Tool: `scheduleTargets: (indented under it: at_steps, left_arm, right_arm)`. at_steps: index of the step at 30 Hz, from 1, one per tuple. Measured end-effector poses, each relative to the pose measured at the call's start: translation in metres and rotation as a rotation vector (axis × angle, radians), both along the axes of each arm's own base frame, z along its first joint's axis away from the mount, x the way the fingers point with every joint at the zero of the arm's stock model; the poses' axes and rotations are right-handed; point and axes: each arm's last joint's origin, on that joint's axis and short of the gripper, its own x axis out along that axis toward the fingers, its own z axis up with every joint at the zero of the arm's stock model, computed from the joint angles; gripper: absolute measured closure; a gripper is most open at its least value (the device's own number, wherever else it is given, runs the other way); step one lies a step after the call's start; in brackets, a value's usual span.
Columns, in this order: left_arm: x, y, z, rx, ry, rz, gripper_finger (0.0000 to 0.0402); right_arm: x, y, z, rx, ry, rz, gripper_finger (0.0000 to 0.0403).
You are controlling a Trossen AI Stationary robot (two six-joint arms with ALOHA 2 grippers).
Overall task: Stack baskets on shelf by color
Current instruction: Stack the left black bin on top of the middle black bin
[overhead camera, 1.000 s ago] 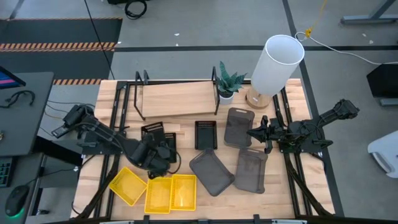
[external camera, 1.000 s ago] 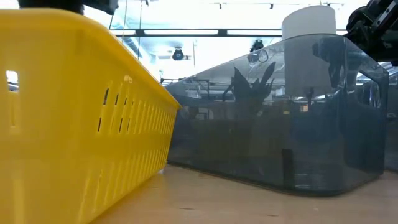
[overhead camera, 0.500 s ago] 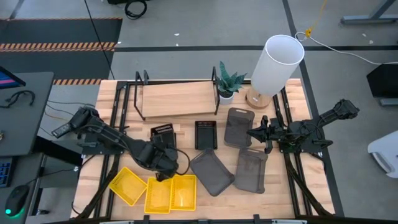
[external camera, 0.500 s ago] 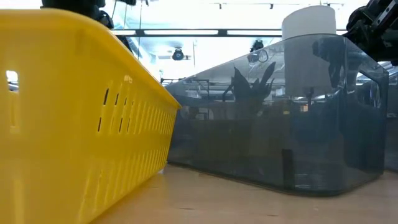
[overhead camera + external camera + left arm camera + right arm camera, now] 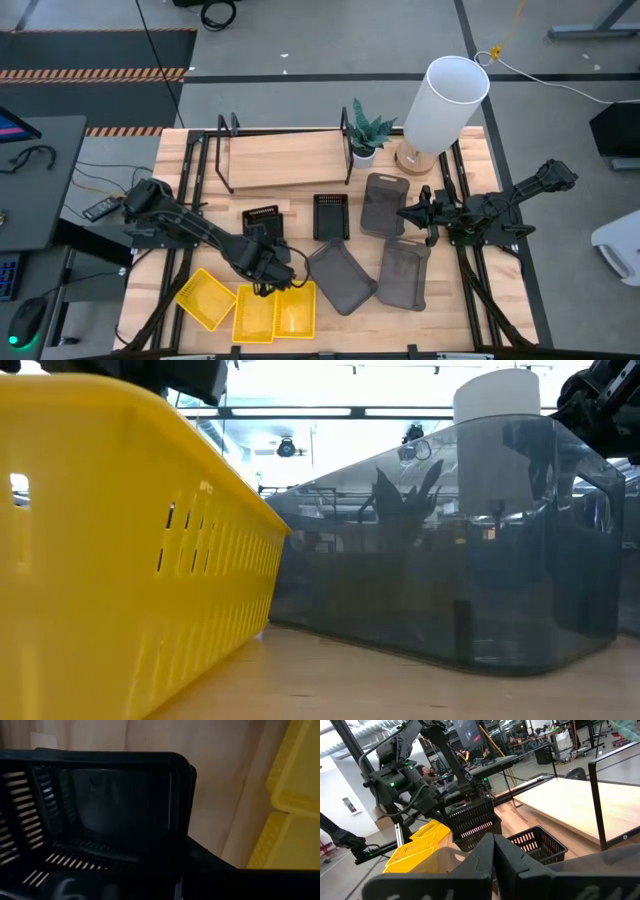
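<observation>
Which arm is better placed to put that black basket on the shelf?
Left. Its gripper already holds the black basket lifted; the right gripper waits shut over the grey baskets, away from the shelf.

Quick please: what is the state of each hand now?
Left hand: closed on a black basket, lifted off the table.
Right hand: closed, holding nothing, above the grey baskets.
</observation>
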Motion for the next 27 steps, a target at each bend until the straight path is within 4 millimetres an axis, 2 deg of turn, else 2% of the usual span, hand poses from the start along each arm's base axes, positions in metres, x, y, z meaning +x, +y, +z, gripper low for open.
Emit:
scheduleTargets:
  at_steps: [7,22,27]
  left_arm:
    - [0.0025,-0.0019,-0.0037,-0.020,0.003,0.000,0.0389]
    - [0.0039,-0.0012,-0.0035,0.003,-0.023,0.013,0.0269]
    - [0.0031,-0.0006,-0.0034,0.014,-0.015,0.005,0.0257]
  right_arm:
    - [-0.0001,0.0000,0.0014,0.006,-0.014,0.000,0.0387]
    - [-0.0001,0.0000,0.0019,0.008,-0.019,0.000,0.0387]
    - [-0.0001,0.0000,0.0018,0.008,-0.019,0.000,0.0387]
